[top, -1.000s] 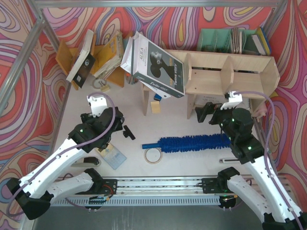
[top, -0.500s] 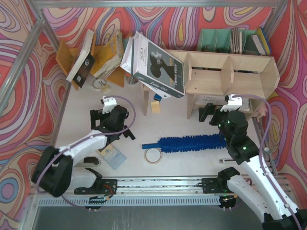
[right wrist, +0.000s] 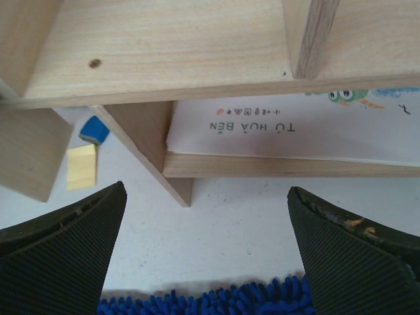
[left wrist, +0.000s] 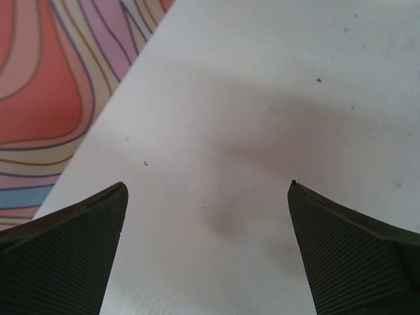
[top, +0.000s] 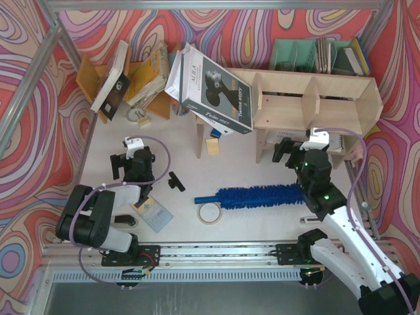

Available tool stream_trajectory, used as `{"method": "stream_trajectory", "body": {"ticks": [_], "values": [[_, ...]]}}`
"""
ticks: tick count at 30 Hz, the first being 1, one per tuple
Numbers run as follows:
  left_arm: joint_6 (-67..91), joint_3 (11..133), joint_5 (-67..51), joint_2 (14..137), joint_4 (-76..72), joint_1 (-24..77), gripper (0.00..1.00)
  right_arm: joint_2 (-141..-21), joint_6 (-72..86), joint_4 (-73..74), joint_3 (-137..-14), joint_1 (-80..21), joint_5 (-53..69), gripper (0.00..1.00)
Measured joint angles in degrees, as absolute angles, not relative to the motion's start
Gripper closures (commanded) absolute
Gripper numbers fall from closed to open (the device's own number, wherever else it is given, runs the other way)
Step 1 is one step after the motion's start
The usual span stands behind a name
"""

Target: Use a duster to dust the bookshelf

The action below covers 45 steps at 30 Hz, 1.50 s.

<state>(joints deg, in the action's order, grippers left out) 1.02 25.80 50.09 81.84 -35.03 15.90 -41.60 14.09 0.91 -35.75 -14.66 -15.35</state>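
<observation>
Backdrop: swirling red, pink and purple walls close in a white worktop.
Orange rack: stands at the back left with tilted books in it.
Left pincer: fingers wide apart with nothing between them, over bare worktop near the left wall.
Tape roll: lies flat, just beside the handle end of the duster.
Duster: lies flat on the worktop in front of the bookshelf, gripped by neither arm; the slim handle points left, and the fluffy right end disappears under the right arm.
Big book: leans tilted across the left end of the bookshelf.
Bookshelf: stands on legs at the back right, its upright dividers forming compartments.
Right pincer: fingers wide apart and empty, above the duster's fluffy end, facing the lower shelf.
Flat book: rests on that lower shelf.
</observation>
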Motion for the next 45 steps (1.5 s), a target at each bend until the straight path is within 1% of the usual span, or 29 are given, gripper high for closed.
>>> {"method": "stream_trajectory", "body": {"ticks": [5, 13, 17, 18, 25, 32, 40, 45], "values": [[-0.2, 22.8, 41.3, 84.9, -43.5, 11.7, 0.02, -44.9, 13.5, -3.0, -32.5, -14.7, -19.2, 0.01], [2.1, 25.1, 28.7, 85.7, -43.3, 5.7, 0.02, -45.6, 12.6, -10.2, -24.9, -14.7, -26.7, 0.01], [3.3, 24.9, 25.1, 85.7, -44.0, 4.0, 0.02, -49.1, 11.9, -15.7, -22.5, -14.7, -29.3, 0.01], [3.4, 23.9, 24.5, 86.2, -46.2, 3.9, 0.02, -50.5, 11.7, -17.9, -21.6, -14.7, -30.0, 0.01], [4.0, 21.5, 22.7, 88.1, -49.5, 3.9, 0.02, -60.8, 8.4, -32.3, -15.1, -14.7, -33.8, 0.01], [4.1, 21.4, 22.7, 88.1, -51.0, 3.9, 0.02, -71.0, 4.0, -46.3, -14.5, -14.3, -33.7, 0.01], [4.1, 21.4, 22.7, 88.1, -51.2, 3.9, 0.02, -74.5, 3.2, -53.4, -14.1, -12.1, -31.9, 0.01], [4.1, 21.4, 22.7, 88.1, -51.2, 3.9, 0.02, -79.7, 2.7, -57.7, -13.8, -11.4, -30.3, 0.01]]}}
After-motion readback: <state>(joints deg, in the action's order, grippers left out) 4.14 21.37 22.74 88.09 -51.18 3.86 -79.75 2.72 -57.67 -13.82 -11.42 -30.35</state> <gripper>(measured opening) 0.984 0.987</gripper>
